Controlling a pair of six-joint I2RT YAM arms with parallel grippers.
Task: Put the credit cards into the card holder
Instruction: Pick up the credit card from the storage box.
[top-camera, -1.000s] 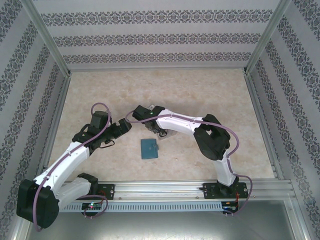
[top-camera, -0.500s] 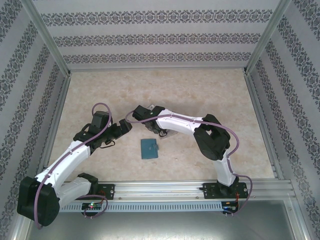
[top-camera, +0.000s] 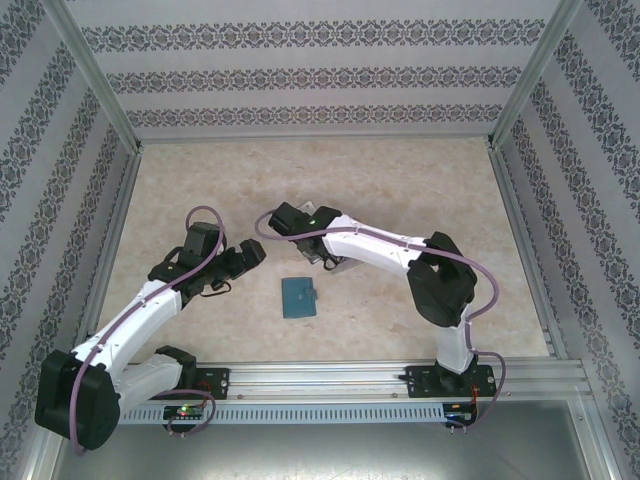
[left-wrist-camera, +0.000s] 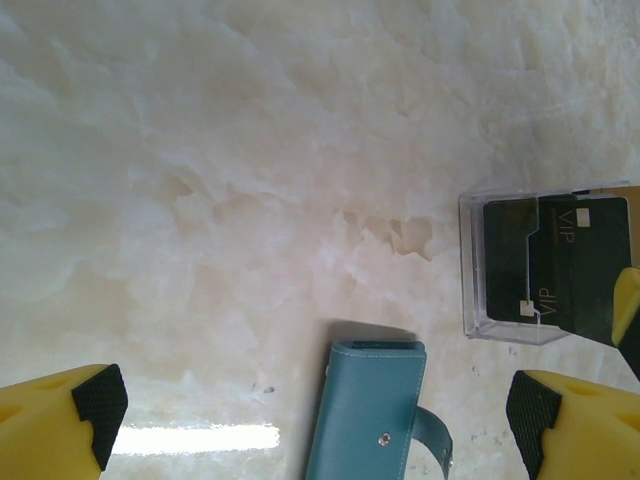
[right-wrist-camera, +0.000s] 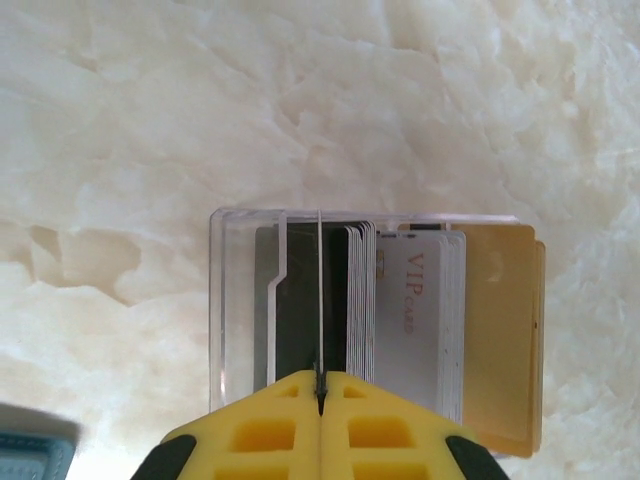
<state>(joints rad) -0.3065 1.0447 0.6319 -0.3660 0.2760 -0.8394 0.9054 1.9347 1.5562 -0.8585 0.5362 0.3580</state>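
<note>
The card holder (top-camera: 298, 297) is a teal wallet lying closed on the table, its clasp strap loose (left-wrist-camera: 370, 415). Just behind it stands a clear plastic box (right-wrist-camera: 230, 300) that holds the credit cards: dark ones (left-wrist-camera: 580, 270), a stack of silver VIP cards (right-wrist-camera: 420, 310) and yellow-orange ones (right-wrist-camera: 500, 330). My right gripper (right-wrist-camera: 320, 385) hangs right over the box, shut on one thin card (right-wrist-camera: 319, 290) seen edge-on. My left gripper (left-wrist-camera: 312, 405) is wide open and holds nothing, hovering left of the wallet (top-camera: 255, 255).
The marble-patterned table (top-camera: 200, 190) is ringed by patterned walls and metal rails (top-camera: 520, 230). The two arms nearly meet above the middle of the table, with the wallet in front of them.
My right gripper has shut on a card in the box, and its elbow has swung to the right. The left arm and the wallet have stayed put.
</note>
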